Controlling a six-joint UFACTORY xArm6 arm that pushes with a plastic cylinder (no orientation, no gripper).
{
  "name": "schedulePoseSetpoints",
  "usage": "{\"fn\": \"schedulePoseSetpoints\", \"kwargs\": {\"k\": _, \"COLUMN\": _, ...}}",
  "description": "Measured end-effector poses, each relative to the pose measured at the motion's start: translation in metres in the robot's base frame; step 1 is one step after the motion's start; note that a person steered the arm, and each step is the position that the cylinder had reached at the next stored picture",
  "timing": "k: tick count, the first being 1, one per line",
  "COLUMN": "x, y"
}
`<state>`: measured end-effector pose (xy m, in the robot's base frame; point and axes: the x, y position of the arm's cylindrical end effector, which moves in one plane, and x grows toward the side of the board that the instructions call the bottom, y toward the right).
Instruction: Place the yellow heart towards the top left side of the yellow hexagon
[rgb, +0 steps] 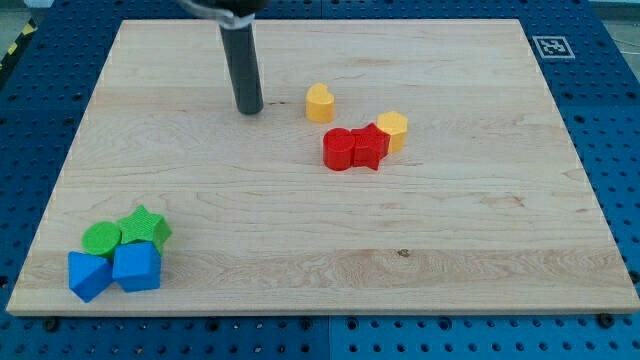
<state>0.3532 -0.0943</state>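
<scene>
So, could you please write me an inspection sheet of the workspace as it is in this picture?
Surface: wooden board on a blue pegboard table.
Job's things: yellow heart lies up-left of the yellow hexagon, apart from it.
Clutter: a red star touches the hexagon, and a red round block touches the star; two green blocks and two blue blocks cluster at the bottom left.
Grippers: none; my tip stands left of the heart, not touching.
Cables: nothing seen.
Surroundings: a marker tag at the top right.
</scene>
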Motion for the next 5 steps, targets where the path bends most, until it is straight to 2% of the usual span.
{"fn": "schedulePoseSetpoints", "kwargs": {"k": 1, "x": -0.034, "y": 0.013}}
{"fn": "schedulePoseSetpoints", "kwargs": {"k": 2, "x": -0.036, "y": 0.039}}
{"fn": "schedulePoseSetpoints", "kwargs": {"k": 5, "x": 0.005, "y": 0.053}}
